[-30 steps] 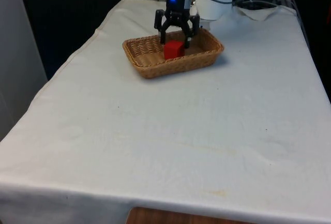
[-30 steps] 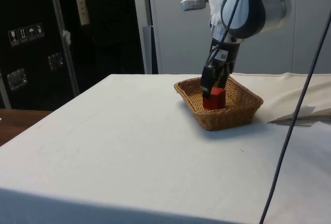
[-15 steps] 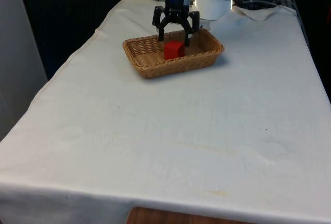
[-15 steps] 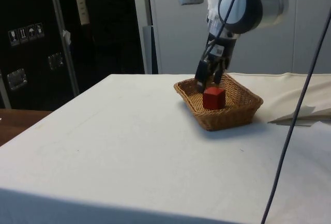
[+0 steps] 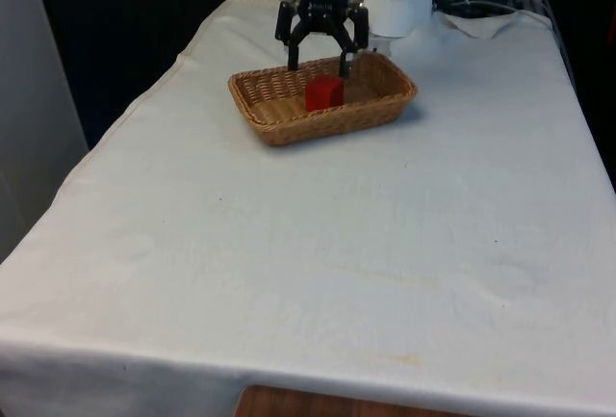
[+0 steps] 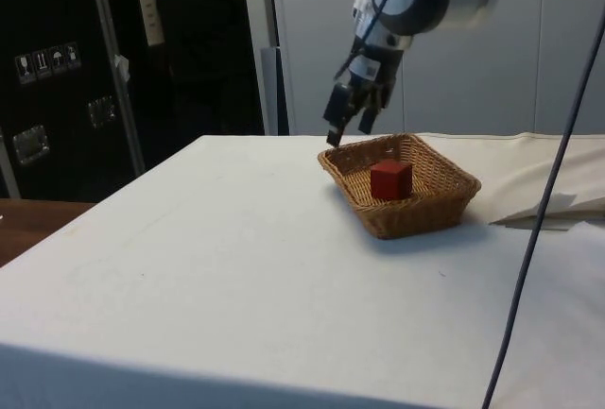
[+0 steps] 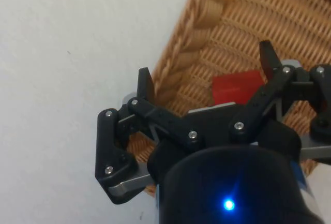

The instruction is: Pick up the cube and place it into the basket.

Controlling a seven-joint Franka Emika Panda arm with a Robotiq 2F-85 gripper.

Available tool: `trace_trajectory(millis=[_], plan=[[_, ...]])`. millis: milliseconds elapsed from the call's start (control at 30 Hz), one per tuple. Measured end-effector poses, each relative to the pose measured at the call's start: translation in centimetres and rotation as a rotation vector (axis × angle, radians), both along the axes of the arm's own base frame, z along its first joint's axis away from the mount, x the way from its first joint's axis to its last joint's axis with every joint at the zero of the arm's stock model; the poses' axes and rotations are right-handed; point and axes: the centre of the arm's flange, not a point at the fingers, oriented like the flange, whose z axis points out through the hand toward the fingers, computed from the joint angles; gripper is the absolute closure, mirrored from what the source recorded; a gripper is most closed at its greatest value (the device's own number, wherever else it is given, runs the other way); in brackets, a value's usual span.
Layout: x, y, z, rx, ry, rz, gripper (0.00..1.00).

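The red cube (image 5: 324, 92) (image 6: 390, 178) (image 7: 237, 86) rests on the floor of the wicker basket (image 5: 271, 119) (image 6: 416, 217) (image 7: 186, 53) at the far end of the table. My gripper (image 5: 317, 63) (image 6: 341, 134) (image 7: 206, 69) hangs open above the basket's near rim, clear of the cube, with nothing between its fingers. In the side view the fingertips are a little above the rim and off towards the basket's left corner.
White cloth (image 5: 337, 244) covers the table in front of the basket. The robot's white base (image 5: 397, 3) stands right behind the basket, and a black cable (image 6: 548, 201) hangs down at the side view's right. Crumpled cloth (image 6: 544, 203) lies near it.
The gripper has risen from around the cube and moved towards the basket's near rim, still open. The cube has stayed put in the basket.
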Motion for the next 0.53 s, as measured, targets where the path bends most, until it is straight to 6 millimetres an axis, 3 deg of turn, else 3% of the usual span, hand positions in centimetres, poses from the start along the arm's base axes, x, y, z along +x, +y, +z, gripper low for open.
trace_trajectory(millis=[533], plan=[[5.6, -0.3, 2.4, 0.016, -0.032, 0.017, 0.0]])
